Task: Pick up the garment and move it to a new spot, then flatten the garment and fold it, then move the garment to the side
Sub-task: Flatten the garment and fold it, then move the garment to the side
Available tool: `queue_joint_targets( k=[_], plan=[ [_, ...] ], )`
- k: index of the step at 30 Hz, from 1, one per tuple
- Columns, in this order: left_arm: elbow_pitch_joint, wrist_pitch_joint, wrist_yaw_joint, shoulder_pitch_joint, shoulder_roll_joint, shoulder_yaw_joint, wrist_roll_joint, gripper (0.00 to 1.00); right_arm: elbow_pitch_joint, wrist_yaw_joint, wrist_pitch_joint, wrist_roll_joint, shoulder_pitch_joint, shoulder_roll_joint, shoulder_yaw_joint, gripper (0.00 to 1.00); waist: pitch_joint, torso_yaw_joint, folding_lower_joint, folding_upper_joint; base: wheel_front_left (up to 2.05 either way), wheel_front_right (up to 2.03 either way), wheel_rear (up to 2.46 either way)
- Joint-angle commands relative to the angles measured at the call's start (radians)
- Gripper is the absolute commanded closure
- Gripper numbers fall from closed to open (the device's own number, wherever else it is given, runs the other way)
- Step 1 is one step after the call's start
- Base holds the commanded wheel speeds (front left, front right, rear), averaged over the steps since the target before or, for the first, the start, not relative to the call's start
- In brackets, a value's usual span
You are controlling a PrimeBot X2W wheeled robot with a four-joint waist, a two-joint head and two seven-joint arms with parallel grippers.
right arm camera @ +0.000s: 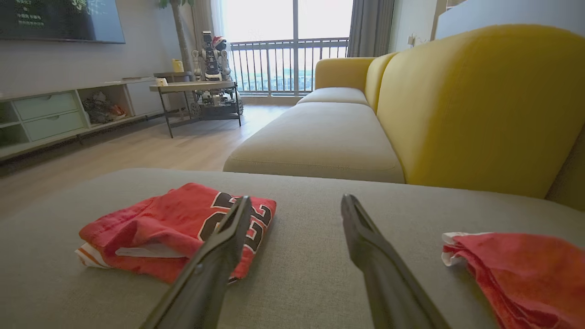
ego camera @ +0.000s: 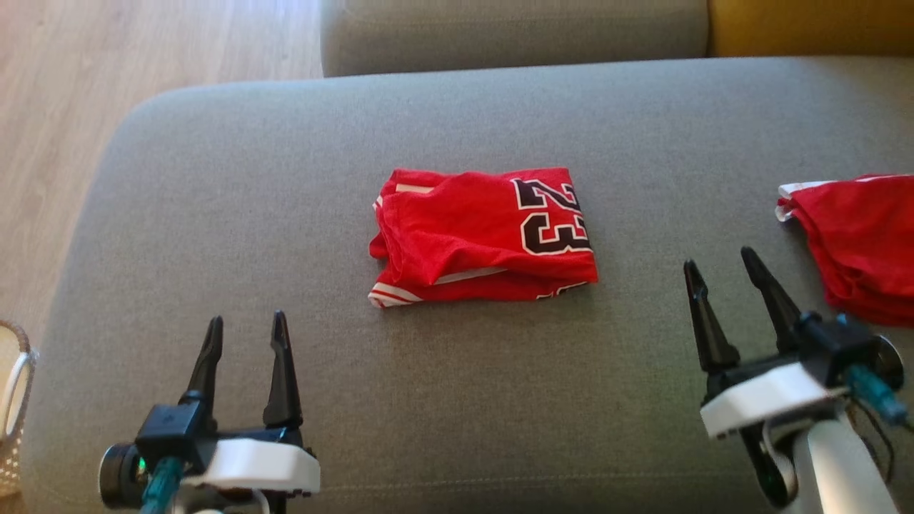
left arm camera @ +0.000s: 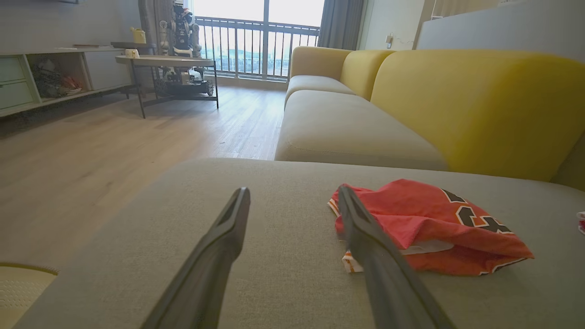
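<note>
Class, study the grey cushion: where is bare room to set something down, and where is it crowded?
Bare cushion lies left of the folded jersey, out to its rounded edge; a narrower gap separates jersey from the second red garment. Crowded: the right side, with the right gripper beside that garment.

Folded red garment (right arm camera: 169, 228) on grey seat (right arm camera: 315, 278)
Lay left of parted right gripper (right arm camera: 296, 198), another red cloth (right arm camera: 525, 274) toward right edge.

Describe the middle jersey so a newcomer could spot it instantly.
Start at the big grey cushion before the robot. Near its middle lies a folded red jersey. Unlike the red garment at the right edge, it shows a black 23.
</note>
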Motion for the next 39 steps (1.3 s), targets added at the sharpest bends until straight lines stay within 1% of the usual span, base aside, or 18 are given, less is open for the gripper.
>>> queue_joint_targets(
  k=[1, 5, 11, 20, 30, 35, 39],
  plan=[
    [-0.042, -0.012, -0.007, -0.016, -0.007, 0.050, 0.030, 0.00, -0.074, 0.000, -0.009, -0.029, 0.013, 0.006, 0.019, 0.00, -0.018, -0.001, 0.0000, 0.0000, 0.00, 0.00, 0.00],
    [-0.047, -0.012, -0.026, 0.017, -0.032, 0.070, 0.084, 0.00, -0.141, 0.000, -0.009, -0.047, 0.100, 0.007, 0.014, 0.00, -0.043, 0.001, 0.0000, 0.0000, 0.00, 0.00, 0.00],
    [-0.050, -0.012, -0.057, 0.057, -0.061, 0.094, 0.146, 0.00, -0.170, 0.000, -0.009, -0.042, 0.167, 0.007, 0.017, 0.00, -0.064, -0.003, 0.0000, 0.0000, 0.00, 0.00, 0.00],
    [-0.036, -0.012, -0.093, 0.088, -0.091, 0.117, 0.186, 0.00, -0.156, 0.000, -0.009, -0.006, 0.189, 0.007, 0.033, 0.00, -0.086, -0.007, 0.0000, 0.0000, 0.00, 0.00, 0.00],
    [-0.033, -0.012, -0.112, 0.102, -0.104, 0.130, 0.212, 0.00, -0.146, 0.000, -0.009, 0.016, 0.195, 0.008, 0.031, 0.00, -0.096, -0.004, 0.0000, 0.0000, 0.00, 0.00, 0.00],
    [-0.030, -0.012, -0.122, 0.104, -0.109, 0.129, 0.225, 0.00, -0.136, 0.000, -0.009, 0.017, 0.192, 0.008, 0.032, 0.00, -0.092, 0.007, 0.0000, 0.0000, 0.00, 0.00, 0.00],
    [-0.028, -0.012, -0.128, 0.099, -0.112, 0.122, 0.231, 0.00, -0.084, 0.000, -0.009, 0.087, 0.181, 0.008, 0.044, 0.00, -0.085, 0.031, 0.0000, 0.0000, 0.00, 0.00, 0.00]
  ],
)
